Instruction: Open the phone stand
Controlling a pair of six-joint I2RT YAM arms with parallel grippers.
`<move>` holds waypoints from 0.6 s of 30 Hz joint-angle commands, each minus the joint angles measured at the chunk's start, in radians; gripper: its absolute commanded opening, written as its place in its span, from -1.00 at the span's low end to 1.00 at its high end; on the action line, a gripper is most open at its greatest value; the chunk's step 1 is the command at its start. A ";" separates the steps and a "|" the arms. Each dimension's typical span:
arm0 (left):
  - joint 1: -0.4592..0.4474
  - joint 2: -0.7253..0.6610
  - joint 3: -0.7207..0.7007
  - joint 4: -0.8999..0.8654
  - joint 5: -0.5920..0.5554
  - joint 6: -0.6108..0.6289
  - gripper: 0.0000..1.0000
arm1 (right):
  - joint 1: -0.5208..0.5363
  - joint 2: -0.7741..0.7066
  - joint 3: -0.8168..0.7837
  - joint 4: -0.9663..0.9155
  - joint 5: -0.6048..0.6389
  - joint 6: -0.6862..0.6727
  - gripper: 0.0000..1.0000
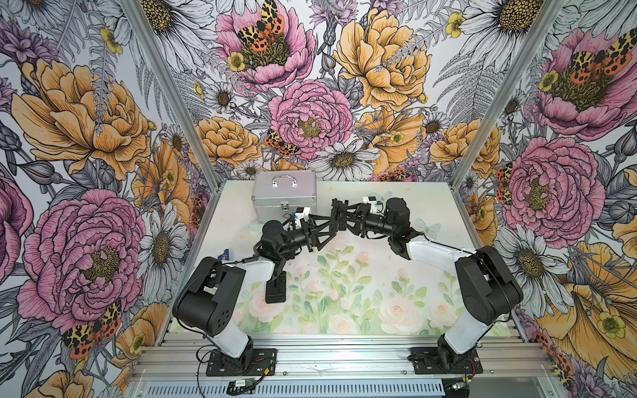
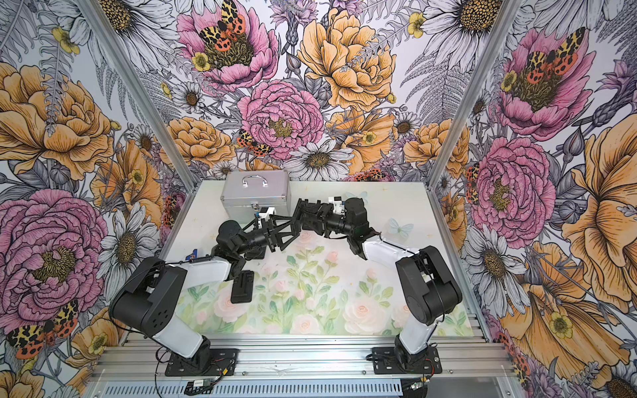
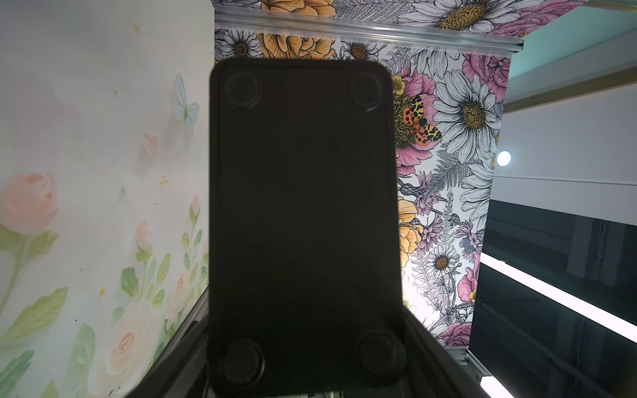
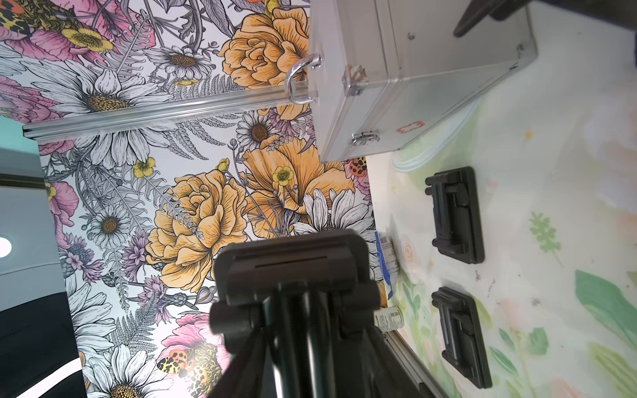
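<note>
The phone stand (image 4: pixel 289 268) hangs in the air above the middle of the bench (image 1: pixel 396 275), between the two arms that meet nose to nose there. The left wrist view is filled by the underside of its base plate (image 3: pixel 303 224), with a round rubber foot at each corner. From that I judge the left gripper (image 1: pixel 327 229) has its jaws clamped across the plate's width, anchoring the heavy end. The right gripper (image 1: pixel 341 212) faces it from the other side, and its wrist view looks along the stand's hinged upper part, the piece that must swing away from the base. Whether the right jaws grip that piece or stand just clear of it, I cannot tell. Holding the stand off the bench gives the hinge room to unfold. Two spare folded stands (image 4: pixel 455 213) lie flat on the bench, not far from a silver case (image 1: pixel 284 194), with neither gripper on them
</note>
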 commanded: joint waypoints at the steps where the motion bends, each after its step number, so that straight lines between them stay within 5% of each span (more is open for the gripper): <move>1: -0.014 -0.028 -0.009 0.053 0.054 0.011 -0.06 | 0.009 0.014 0.044 -0.029 0.005 -0.031 -0.08; 18: -0.009 -0.037 -0.018 0.054 0.061 0.015 -0.05 | 0.037 0.039 0.079 -0.121 -0.006 -0.088 -0.57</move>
